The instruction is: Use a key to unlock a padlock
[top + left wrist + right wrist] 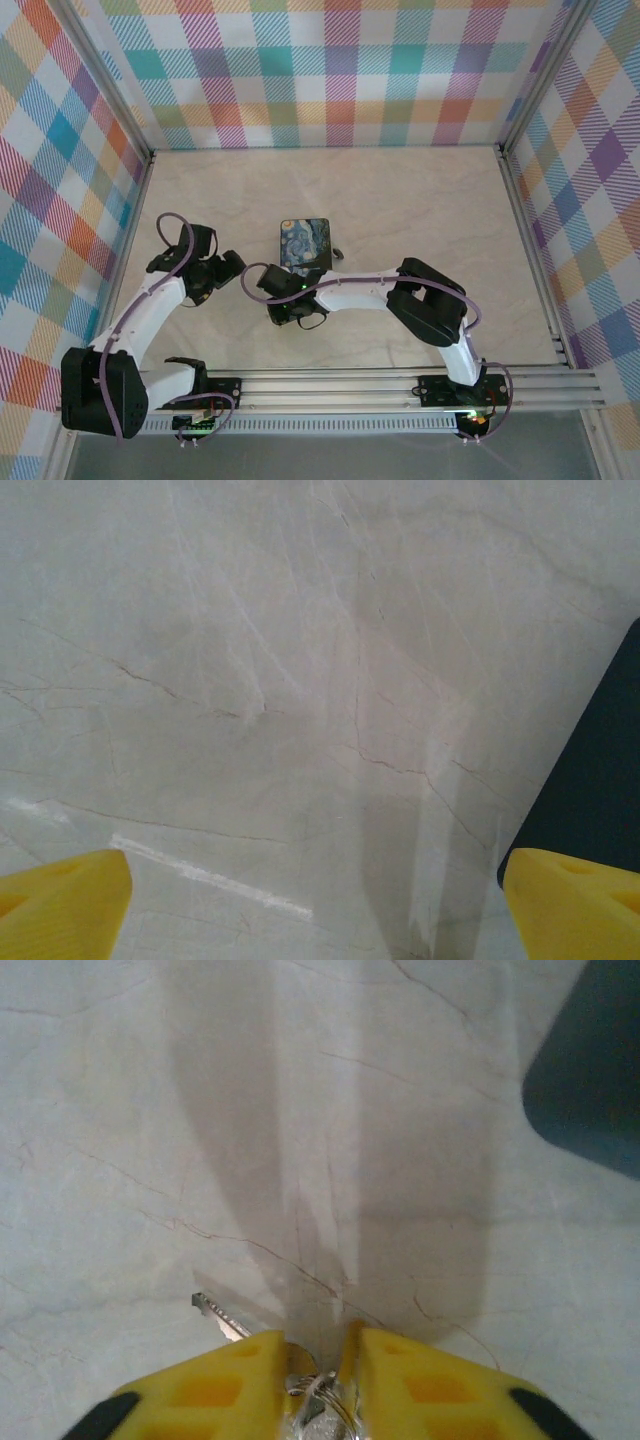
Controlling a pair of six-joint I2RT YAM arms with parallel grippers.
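You see a dark blue swirl-patterned box (304, 246) lying flat mid-way across the pale marbled table (430, 210), checked walls (340, 70) around; the blurred dark corner (592, 1070) is probably that box.

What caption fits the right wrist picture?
The right gripper pinches the key, a dark box in the corner.

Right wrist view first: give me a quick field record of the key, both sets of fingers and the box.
right fingers: closed, metal of the key pinched between them
key: blade sticks out to their left
left fingers: wide apart, nothing between them, above the table
box: dark blue, upper right of the right wrist view, apart from the fingers
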